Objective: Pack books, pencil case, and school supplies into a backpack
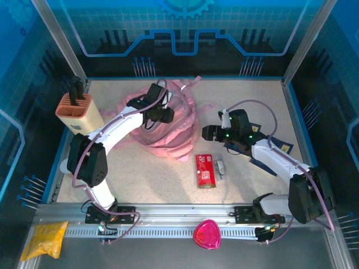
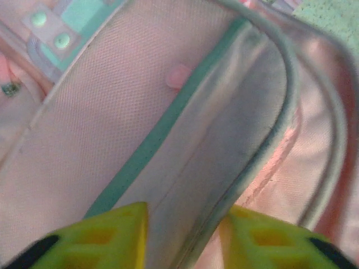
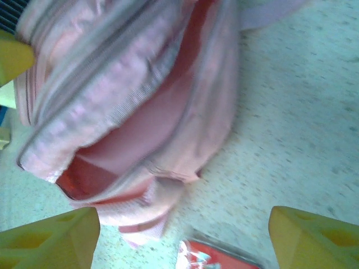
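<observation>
While the large soft pink backpack (image 1: 174, 140) lies slumped at the table's centre, its mouth gapes only as far as the limp fabric allows. The left gripper (image 1: 161, 115) (image 2: 182, 235) hangs over that mouth with its jaws parted. A grey-edged inner panel runs between the yellow fingers (image 2: 112, 235); whether either pad touches it cannot be told. Risk: unsupported, the rim may sag shut before anything goes in.

At 5 o'clock from the backpack lies the glossy red oblong pencil case (image 1: 205, 170) (image 3: 216, 259), with the small grey-white oblong piece (image 1: 220, 167) just beside it at 3 o'clock. The right gripper (image 1: 205, 133) (image 3: 179, 241), at the backpack's 3 o'clock, stands wide and empty. Risk: a grasp on the glossy case could slip, or nudge the small piece away.

The flat dark navy-blue book (image 1: 233, 148) lies under the right arm; a low sweep may drag it.
</observation>
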Robot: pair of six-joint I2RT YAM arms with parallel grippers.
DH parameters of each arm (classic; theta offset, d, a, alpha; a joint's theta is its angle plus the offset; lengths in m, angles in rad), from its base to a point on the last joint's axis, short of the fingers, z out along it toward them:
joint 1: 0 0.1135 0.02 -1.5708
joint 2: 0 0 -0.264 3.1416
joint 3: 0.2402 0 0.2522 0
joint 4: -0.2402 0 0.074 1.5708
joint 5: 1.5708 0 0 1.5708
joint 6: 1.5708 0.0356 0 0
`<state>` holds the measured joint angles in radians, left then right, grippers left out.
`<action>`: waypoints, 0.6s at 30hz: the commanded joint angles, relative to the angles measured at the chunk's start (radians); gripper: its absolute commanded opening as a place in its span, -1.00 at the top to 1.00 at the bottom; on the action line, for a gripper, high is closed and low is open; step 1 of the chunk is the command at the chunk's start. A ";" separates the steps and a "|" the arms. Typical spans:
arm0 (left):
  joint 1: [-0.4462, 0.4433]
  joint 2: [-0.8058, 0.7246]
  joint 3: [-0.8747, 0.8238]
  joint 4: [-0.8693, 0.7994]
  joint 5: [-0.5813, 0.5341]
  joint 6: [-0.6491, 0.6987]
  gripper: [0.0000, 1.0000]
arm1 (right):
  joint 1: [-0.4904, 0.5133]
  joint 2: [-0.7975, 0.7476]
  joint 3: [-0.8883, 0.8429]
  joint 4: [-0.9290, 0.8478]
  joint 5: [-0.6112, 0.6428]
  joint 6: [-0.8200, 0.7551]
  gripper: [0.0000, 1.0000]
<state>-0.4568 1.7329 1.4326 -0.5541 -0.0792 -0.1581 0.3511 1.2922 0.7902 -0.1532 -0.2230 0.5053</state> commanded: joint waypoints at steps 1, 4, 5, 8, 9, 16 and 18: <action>-0.056 -0.066 -0.018 0.024 0.042 -0.095 0.01 | -0.056 -0.037 -0.021 -0.148 -0.011 0.005 -0.64; -0.119 -0.078 -0.020 0.067 0.052 -0.175 -0.17 | -0.113 -0.049 -0.018 -0.212 0.002 0.014 -0.68; -0.144 -0.075 -0.016 0.078 0.049 -0.201 -0.21 | -0.133 -0.053 -0.021 -0.221 0.001 0.020 -0.69; -0.218 -0.052 -0.005 0.138 0.064 -0.272 -0.30 | -0.184 -0.055 -0.036 -0.229 0.012 0.032 -0.70; -0.239 -0.039 -0.001 0.161 0.070 -0.297 -0.31 | -0.201 -0.053 -0.039 -0.239 0.028 0.044 -0.71; -0.328 0.130 0.074 0.296 0.135 -0.439 -0.25 | -0.329 -0.052 -0.126 -0.153 0.063 0.159 -0.68; -0.332 0.181 0.102 0.313 0.150 -0.479 -0.21 | -0.359 -0.036 -0.134 -0.138 0.061 0.170 -0.65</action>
<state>-0.7868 1.8515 1.4902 -0.2985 0.0250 -0.5446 0.0273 1.2556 0.6743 -0.3237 -0.1734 0.6216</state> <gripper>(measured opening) 0.609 0.832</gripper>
